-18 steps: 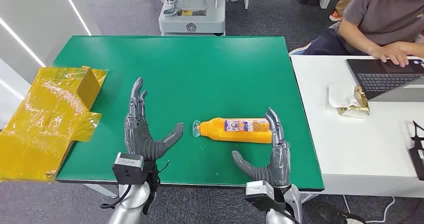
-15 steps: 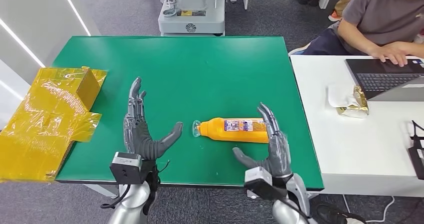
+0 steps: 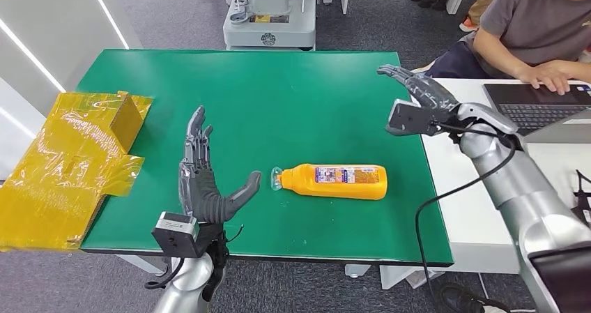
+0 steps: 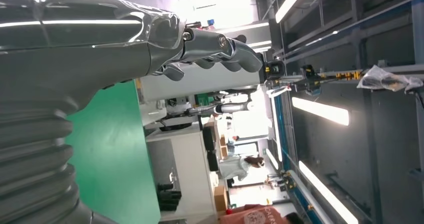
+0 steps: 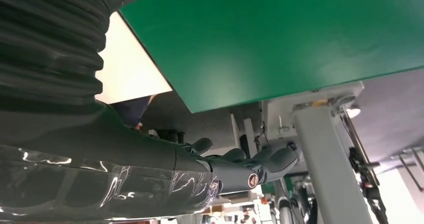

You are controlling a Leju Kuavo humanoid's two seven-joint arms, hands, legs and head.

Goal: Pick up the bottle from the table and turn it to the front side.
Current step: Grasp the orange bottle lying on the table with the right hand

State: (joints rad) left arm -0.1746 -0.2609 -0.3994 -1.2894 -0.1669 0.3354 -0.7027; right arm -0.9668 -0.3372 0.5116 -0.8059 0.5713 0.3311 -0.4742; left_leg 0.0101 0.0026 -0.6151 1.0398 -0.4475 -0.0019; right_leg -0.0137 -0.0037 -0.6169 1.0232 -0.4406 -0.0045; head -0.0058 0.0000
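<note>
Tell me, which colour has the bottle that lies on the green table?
Orange, with a clear cap and a printed label; the bottle shows best in the head view.

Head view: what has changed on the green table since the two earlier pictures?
The right hand left its place beside the base of the orange plastic bottle and swung up and away to the far right edge of the green table, holding nothing. The bottle lies on its side as before, untouched. The left hand stays open near the cap.
</note>
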